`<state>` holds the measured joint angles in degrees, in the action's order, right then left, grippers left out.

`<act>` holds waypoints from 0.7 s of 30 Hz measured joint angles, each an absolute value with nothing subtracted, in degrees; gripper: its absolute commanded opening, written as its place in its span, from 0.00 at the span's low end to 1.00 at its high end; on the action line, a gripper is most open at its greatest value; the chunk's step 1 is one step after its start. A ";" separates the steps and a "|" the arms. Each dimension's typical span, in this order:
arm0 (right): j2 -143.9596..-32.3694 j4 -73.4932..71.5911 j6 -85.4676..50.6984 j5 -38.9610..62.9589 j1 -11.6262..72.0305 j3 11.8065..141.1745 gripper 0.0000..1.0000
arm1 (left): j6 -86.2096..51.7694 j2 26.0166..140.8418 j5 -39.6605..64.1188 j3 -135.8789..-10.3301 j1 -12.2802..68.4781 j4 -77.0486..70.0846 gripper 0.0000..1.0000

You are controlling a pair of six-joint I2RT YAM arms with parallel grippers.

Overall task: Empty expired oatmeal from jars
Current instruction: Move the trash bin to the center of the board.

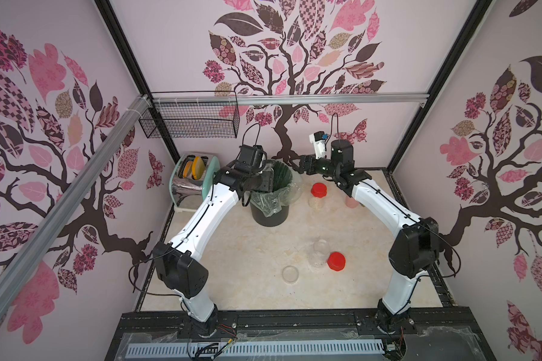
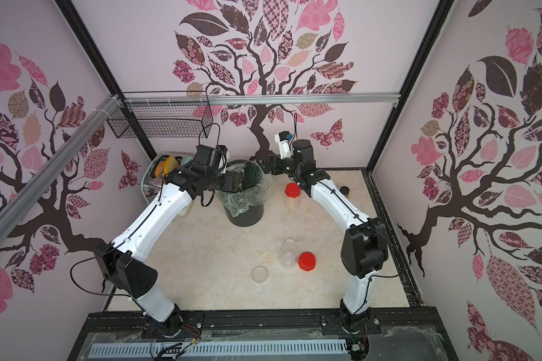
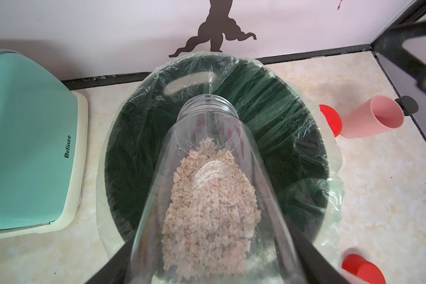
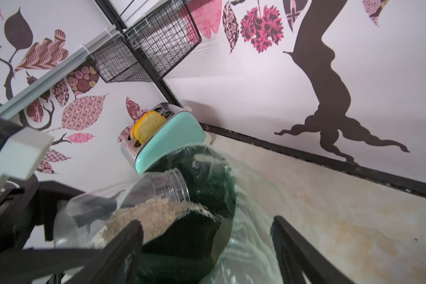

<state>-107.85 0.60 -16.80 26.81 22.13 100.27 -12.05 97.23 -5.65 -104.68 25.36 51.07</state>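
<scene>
in a top view, the left gripper [image 1: 268, 181] tips a clear jar [image 1: 268, 172] over the lined bin [image 1: 271, 215] so the contents fall inside. left wrist: jaws clamped on the jar, oatmeal [image 3: 209, 209] heaped toward its mouth. right wrist: the right gripper [image 4: 205, 223] hovers beside the bin, jaws apart and empty.

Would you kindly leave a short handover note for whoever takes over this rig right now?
Left gripper: shut on an open jar, tilted over the bin, oatmeal at its mouth.
Right gripper: open, empty, beside the bin.
Done: one uncapped jar stands near the front, apparently empty, red lid and clear lid beside it.
To do: finish this pour; then the red-lidded jar, which holds oatmeal.
</scene>
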 measured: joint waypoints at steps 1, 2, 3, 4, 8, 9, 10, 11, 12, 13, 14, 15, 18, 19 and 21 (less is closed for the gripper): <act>-109.80 0.62 -16.91 27.29 22.13 102.56 0.83 | -12.05 97.23 -5.48 -104.68 25.28 51.09 0.00; -111.50 0.75 -16.97 27.70 22.09 104.55 0.83 | -12.05 97.25 -5.30 -104.68 25.17 51.11 0.00; -112.90 0.99 -17.12 28.14 22.09 106.21 0.83 | -12.05 97.25 -5.21 -104.68 25.08 51.13 0.00; -114.61 1.19 -17.28 28.75 22.09 108.05 0.84 | -12.05 97.25 -5.06 -104.68 24.97 51.13 0.00; -120.05 3.66 -17.80 31.05 22.06 114.17 0.91 | -12.03 97.32 -4.38 -104.68 24.45 51.18 0.00; -121.01 4.27 -17.85 31.48 22.06 115.20 0.91 | -12.03 97.34 -4.23 -104.71 24.38 51.20 0.00; -122.02 5.13 -17.85 31.88 22.06 116.11 0.92 | -12.03 97.36 -4.10 -104.71 24.34 51.27 0.00; -122.63 5.72 -17.85 32.36 22.09 116.46 0.91 | -12.03 97.36 -3.95 -104.71 24.29 51.37 0.00; -123.17 6.39 -17.82 32.88 22.09 116.68 0.90 | -12.03 97.36 -3.79 -104.75 24.29 51.53 0.00; -123.57 6.90 -17.78 33.41 22.09 116.75 0.89 | -12.03 97.36 -3.75 -104.81 24.29 51.66 0.00; -123.87 7.60 -17.82 34.09 22.06 116.75 0.87 | -12.03 97.36 -3.64 -104.90 24.29 51.79 0.00; -124.16 8.23 -17.82 34.81 22.06 116.75 0.86 | -12.01 97.36 -3.55 -104.90 24.27 51.81 0.00; -124.49 9.69 -18.00 37.28 22.06 116.75 0.83 | -12.01 97.36 -3.11 -105.01 24.12 51.96 0.00; -124.49 9.96 -18.17 38.28 22.06 116.75 0.82 | -12.01 97.36 -2.85 -105.01 24.01 51.99 0.00; -124.38 9.85 -18.35 40.05 22.09 116.66 0.81 | -12.01 97.36 -2.48 -105.01 23.90 52.01 0.00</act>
<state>-124.38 9.85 -18.35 40.05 22.09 116.66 -12.01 97.36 -2.48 -105.01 23.90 52.01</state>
